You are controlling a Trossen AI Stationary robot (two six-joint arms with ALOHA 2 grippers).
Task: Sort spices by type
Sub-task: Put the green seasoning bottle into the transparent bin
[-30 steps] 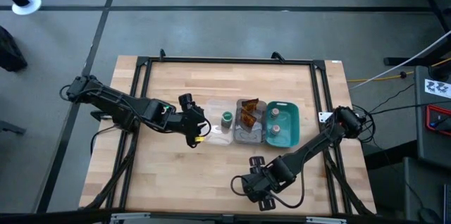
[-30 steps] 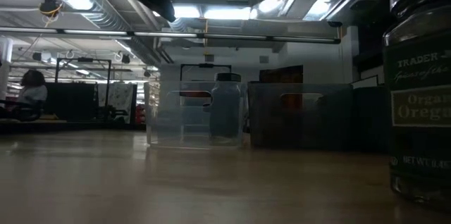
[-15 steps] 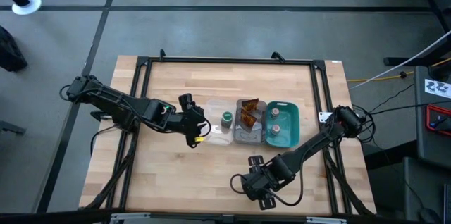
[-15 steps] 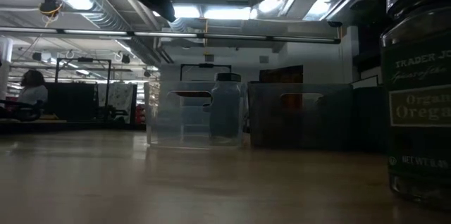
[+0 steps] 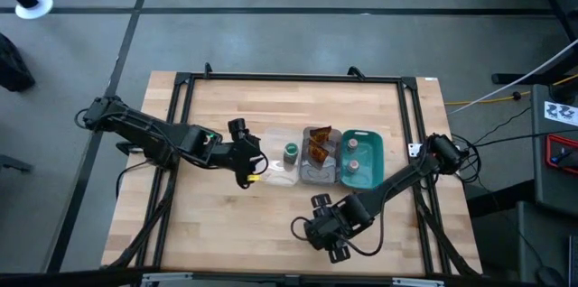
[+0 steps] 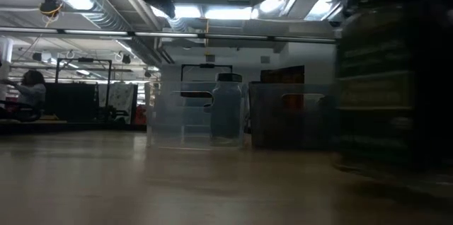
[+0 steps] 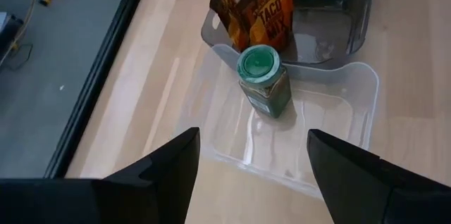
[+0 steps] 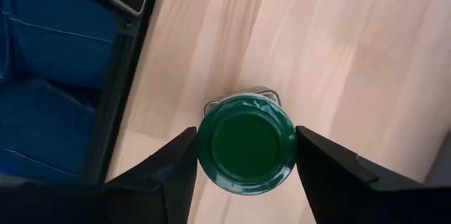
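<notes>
A green-lidded jar (image 8: 246,142) is framed from above by the right gripper (image 8: 243,155) near the table's front edge, its fingers (image 8: 163,171) closed on either side of the lid, holding it. A second green-lidded jar (image 7: 263,80) is seen upright in the clear tray (image 7: 352,86), with the left gripper (image 7: 252,157) held open just beside that tray. Two sachets (image 5: 318,144) are propped in the grey tray (image 5: 305,175), and two pink-lidded jars (image 5: 352,155) are lodged in the teal tray (image 5: 376,146).
</notes>
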